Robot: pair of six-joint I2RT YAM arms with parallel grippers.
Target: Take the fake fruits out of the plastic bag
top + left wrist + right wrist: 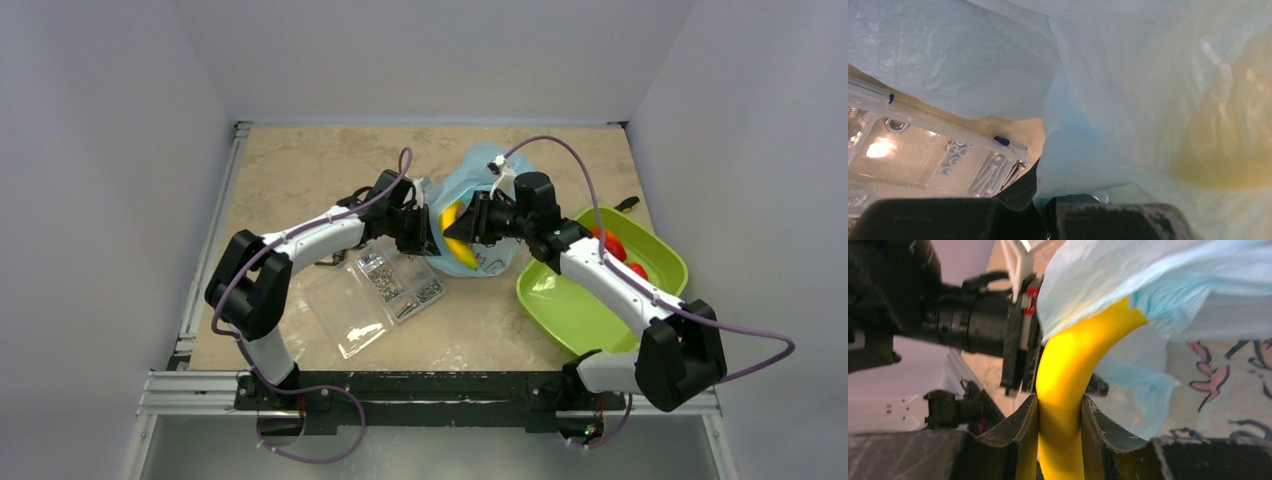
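The light-blue plastic bag lies at the middle back of the table, its mouth toward the arms. My left gripper is shut on the bag's left edge; in the left wrist view the thin film runs down between the closed fingers. My right gripper is shut on the yellow banana at the bag's mouth. In the right wrist view the banana sits clamped between both pads, its far end still under the bag. Two red fruits lie in the lime-green tray.
A clear compartment box with screws lies open by the left forearm, also visible in the left wrist view. The green tray sits at the right, under my right arm. Grey walls enclose the table on three sides.
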